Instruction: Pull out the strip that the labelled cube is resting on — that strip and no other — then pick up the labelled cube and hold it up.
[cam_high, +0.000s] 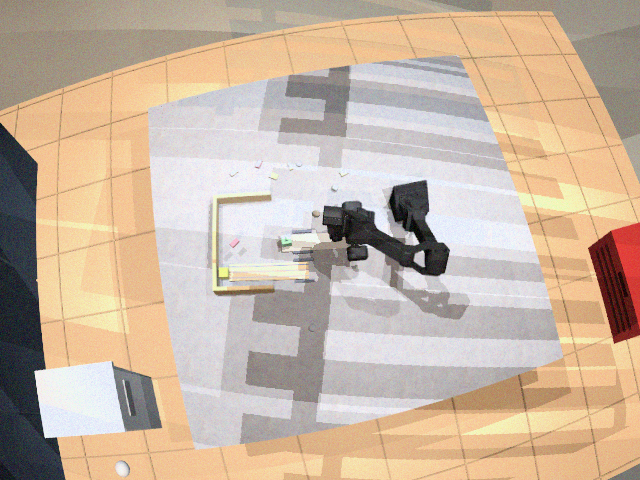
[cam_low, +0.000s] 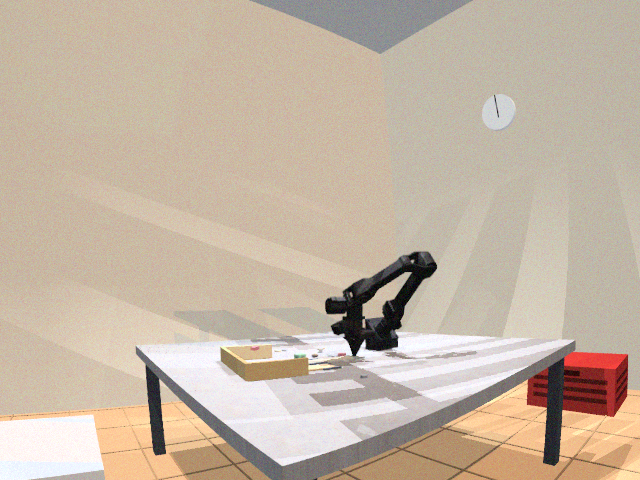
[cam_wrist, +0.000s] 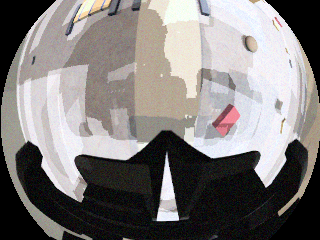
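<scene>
Two strips lay side by side on the table (cam_high: 413, 335), their long axes running left to right in the top view. At far left stood a three-sided wooden tray (cam_high: 214, 242), open toward the arm. Just inside its lower corner a yellow cube (cam_high: 223, 272) sat on the left end of the striped strip (cam_high: 268, 271), which was not the one wanted. Further right and above, the labelled cube (cam_high: 285, 240), green, rested on the left end of the pale strip (cam_high: 306, 238). That strip stretched rightward to the gripper (cam_low: 354, 353).

So the cube lay to the left of the claw, along the strip's length and away from the arm's base (cam_high: 410, 198). Any pull would likely have to run rightward, toward the base, in line with the strip.

From the wrist view the fingers were pressed together with only a sliver between them and nothing clamped. The tips pointed down at the near end of the pale strip, apparently touching it. The green cube at the strip's far end was out of view.
</scene>
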